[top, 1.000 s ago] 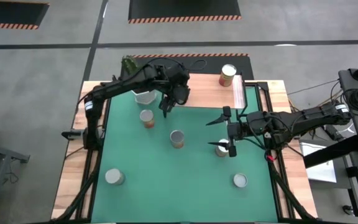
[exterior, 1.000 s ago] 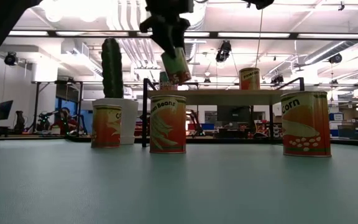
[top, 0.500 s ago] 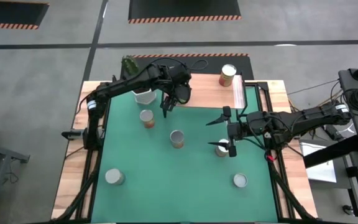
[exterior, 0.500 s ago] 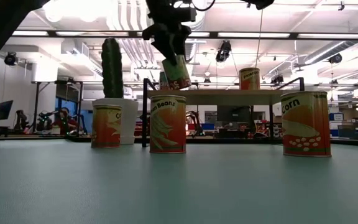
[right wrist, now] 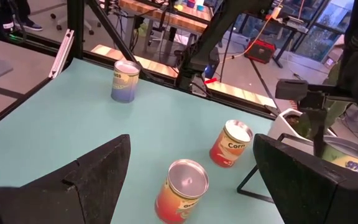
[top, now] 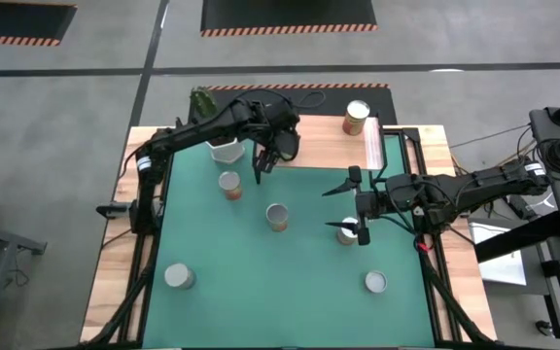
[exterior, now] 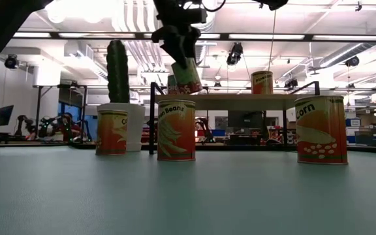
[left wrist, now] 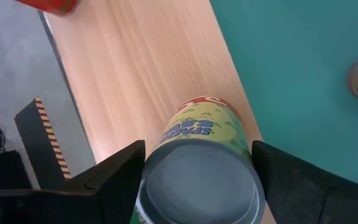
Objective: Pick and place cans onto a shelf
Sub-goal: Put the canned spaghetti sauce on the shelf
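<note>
My left gripper [top: 268,156] is shut on a can with a green and yellow label [exterior: 186,75] and holds it over the near edge of the shelf [top: 309,141]. One orange can [top: 356,117] stands on the shelf's right part. Several more cans stand on the green mat, among them one near the pot [top: 229,185], one in the middle [top: 277,216] and one by the right arm [top: 346,234]. My right gripper [top: 346,207] hovers open above the mat at the right with nothing between its fingers. My left gripper pinches the can's round side wall [left wrist: 161,140] between its two fingers [left wrist: 114,180], close to the silvery end that faces the wrist camera. The fingers slant down from above. The can hangs tilted below them, its lower edge down at or almost at the shelf board [left wrist: 148,74].
A white pot with a cactus [exterior: 124,104] stands at the far left beside the shelf. Two more cans stand near the front edge, one at the left [top: 178,277] and one at the right [top: 375,282]. Bare green mat [top: 261,282] lies between them.
</note>
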Robot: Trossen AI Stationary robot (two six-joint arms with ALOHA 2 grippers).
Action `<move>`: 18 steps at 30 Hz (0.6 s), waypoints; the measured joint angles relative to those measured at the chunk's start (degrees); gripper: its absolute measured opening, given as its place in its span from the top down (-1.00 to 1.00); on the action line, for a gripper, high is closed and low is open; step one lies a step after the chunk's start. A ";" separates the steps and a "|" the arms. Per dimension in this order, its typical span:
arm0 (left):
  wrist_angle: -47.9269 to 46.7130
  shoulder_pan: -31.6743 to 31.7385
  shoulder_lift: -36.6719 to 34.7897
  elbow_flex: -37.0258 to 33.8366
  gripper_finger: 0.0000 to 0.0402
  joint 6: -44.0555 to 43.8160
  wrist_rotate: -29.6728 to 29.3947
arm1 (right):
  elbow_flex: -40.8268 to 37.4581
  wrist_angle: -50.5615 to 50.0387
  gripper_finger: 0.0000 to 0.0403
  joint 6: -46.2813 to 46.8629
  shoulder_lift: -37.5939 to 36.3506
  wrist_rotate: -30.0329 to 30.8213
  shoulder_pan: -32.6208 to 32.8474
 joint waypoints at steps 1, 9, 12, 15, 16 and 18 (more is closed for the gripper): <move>0.28 0.00 0.00 0.00 -0.38 -0.14 0.00 | 0.00 0.00 -0.63 -0.02 0.00 0.00 0.00; 1.02 0.15 0.00 0.00 -0.49 0.71 0.00 | 0.00 0.00 -0.63 0.00 0.00 0.00 0.00; 1.25 0.22 0.00 0.00 -0.49 0.87 0.00 | 0.00 0.00 -0.63 0.02 0.00 0.00 0.00; 1.52 0.26 0.00 0.00 -0.49 1.43 0.00 | 0.00 0.00 -0.63 0.01 0.00 0.00 0.00; 1.58 0.26 0.00 0.00 -0.49 1.54 0.00 | 0.00 0.00 -0.63 0.02 0.00 0.01 0.00; 1.07 0.26 0.00 0.49 -0.49 1.57 0.00 | 0.00 0.00 -0.63 0.02 0.00 0.01 0.00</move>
